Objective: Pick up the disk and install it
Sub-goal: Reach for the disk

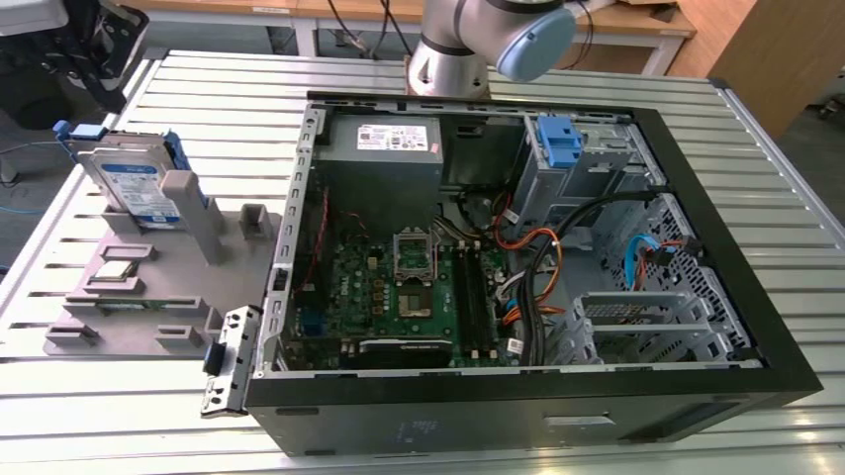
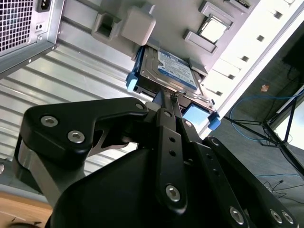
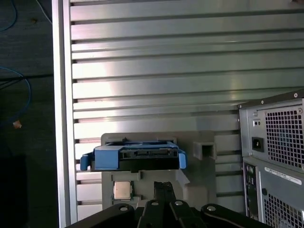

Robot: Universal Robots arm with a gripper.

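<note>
1. Now your gripper (image 2: 165, 97) is pointing at the disk (image 2: 170, 71). Its two fingers are pressing together, and it is holding nothing.
2. The disk is standing on its edge in the grey holder (image 1: 185, 287), on the exterior view's left of the open computer case (image 1: 528, 396).
3. I am guessing the disk is hard, a bit heavy and easy to break, with smooth metal faces. So you are better off gripping it by the blue side rails (image 3: 107, 156).
4. The exterior view is showing the inside of the case. The second wrist view is showing the disk's label face, and the first wrist view is showing its thin edge.
</note>
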